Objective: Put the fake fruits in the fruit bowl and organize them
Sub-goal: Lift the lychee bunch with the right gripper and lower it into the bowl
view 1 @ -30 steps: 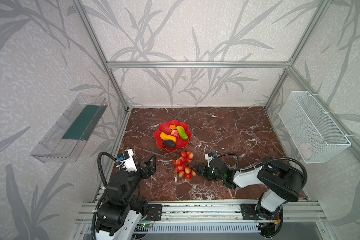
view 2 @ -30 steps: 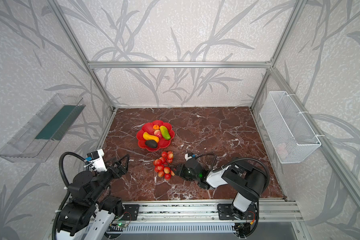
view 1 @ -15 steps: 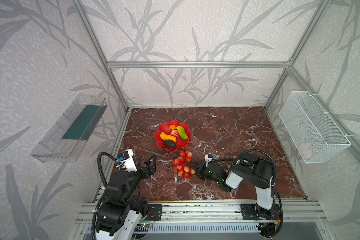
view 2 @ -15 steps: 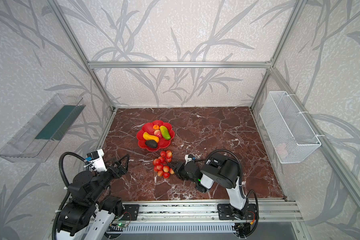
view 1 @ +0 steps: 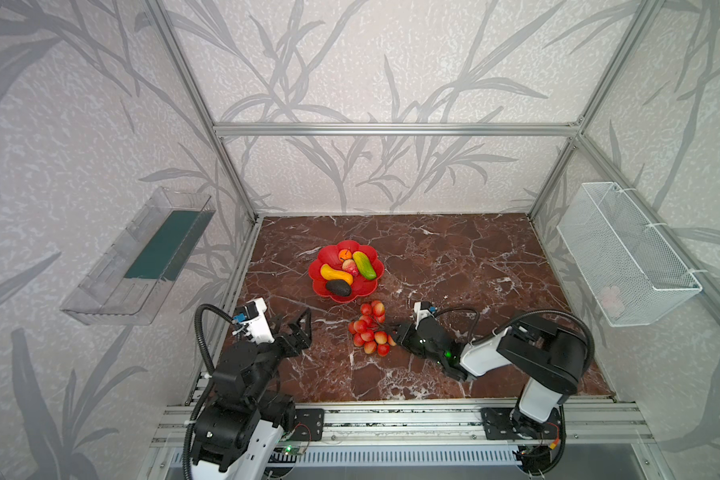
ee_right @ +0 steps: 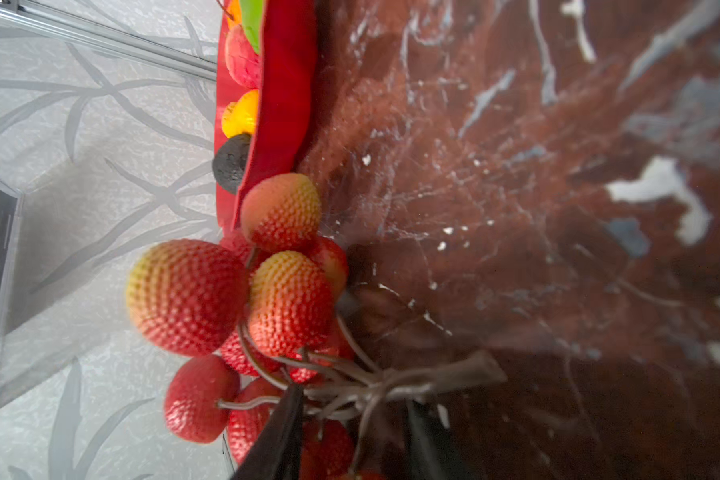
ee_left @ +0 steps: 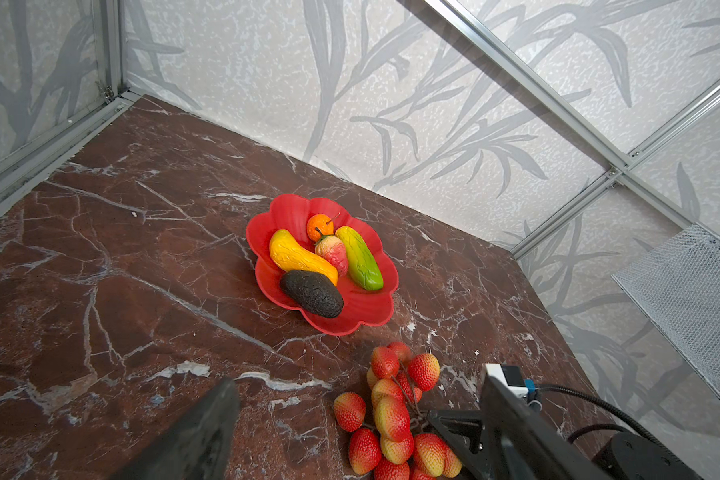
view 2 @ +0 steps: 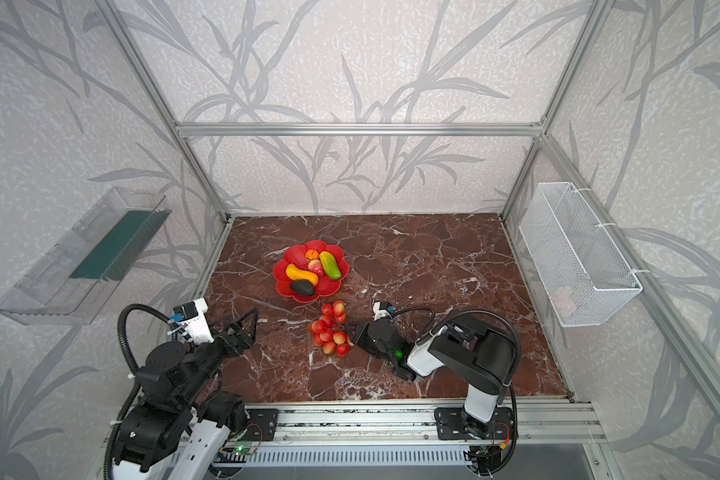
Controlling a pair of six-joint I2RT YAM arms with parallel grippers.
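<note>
Red bowl on the marble tabletop, left of centre in both top views. Inside: orange at the far side, pink-red fruit in the middle, green fruit to its right, yellow fruit to its left, avocado nearest the arms.

Red cluster outside the bowl, lying on the tabletop just in front of the bowl's near rim; uppermost berries close to that rim, touching or not unclear.

Right tool low over the tabletop, reaching toward the cluster from the right, fingers drawn together and clamped on the cluster's bundled brown stems; seen close up in the right wrist view, with berries spreading away beyond the tips.

Left tool off to the left, well apart from cluster and bowl, fingers spread wide, gripping nothing.

Clear tray on the left wall; wire basket on the right wall.
</note>
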